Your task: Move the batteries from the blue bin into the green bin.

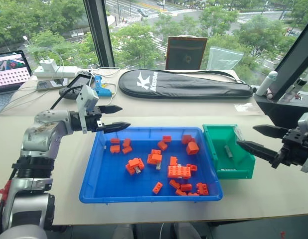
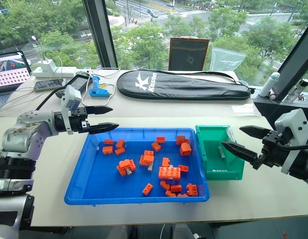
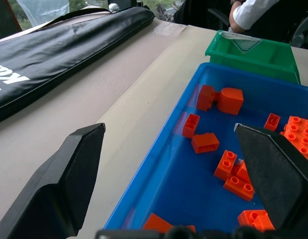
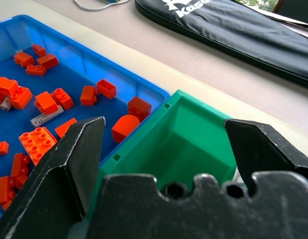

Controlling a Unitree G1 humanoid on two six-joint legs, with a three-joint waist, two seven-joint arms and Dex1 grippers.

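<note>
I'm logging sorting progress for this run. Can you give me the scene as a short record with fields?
blue bin: in front of the robot, holds scattered orange bricks
batteries left in blue bin: at least two silvery ones, battery by the bricks, second battery
green bin: touching the blue bin's right side, one battery inside
left end effector: open, empty, over the blue bin's far left corner
right end effector: open, empty, at the green bin's right side
behind the bins: black racket bag
</note>
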